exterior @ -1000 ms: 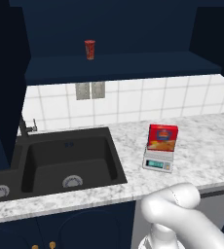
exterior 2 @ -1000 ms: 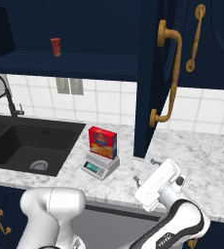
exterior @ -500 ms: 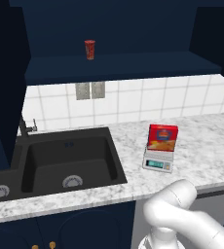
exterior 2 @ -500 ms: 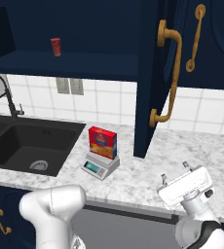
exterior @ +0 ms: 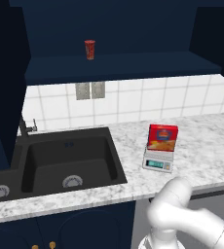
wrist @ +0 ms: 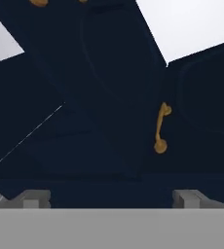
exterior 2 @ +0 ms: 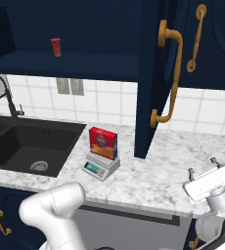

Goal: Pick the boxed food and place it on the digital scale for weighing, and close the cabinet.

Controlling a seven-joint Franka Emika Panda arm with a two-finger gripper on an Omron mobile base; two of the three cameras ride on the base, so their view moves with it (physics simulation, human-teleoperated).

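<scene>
The boxed food [exterior: 162, 137] [exterior 2: 103, 143], red with a yellow-orange picture, stands upright on the digital scale [exterior: 157, 164] [exterior 2: 100, 168] on the marble counter. The cabinet door [exterior 2: 152, 73] stands open, edge-on, with its curved gold handle [exterior 2: 168, 78] facing right. My gripper [exterior 2: 202, 167] is low at the counter's front right edge, well right of the box and below the door, open and holding nothing. In the hand view the gripper [wrist: 111, 199] points up at navy cabinet panels [wrist: 109, 97] and a gold handle [wrist: 159, 128].
A small red cup [exterior: 89, 49] [exterior 2: 56, 47] stands on the open cabinet shelf. A black sink [exterior: 67, 160] [exterior 2: 26, 146] with a dark faucet [exterior 2: 2, 93] lies to the left. A second navy door with a gold handle [exterior 2: 196, 36] is at the far right.
The arm has swung right; the gripper went from the counter's front middle to its front right corner and tilted upward. Box and scale have not moved.
</scene>
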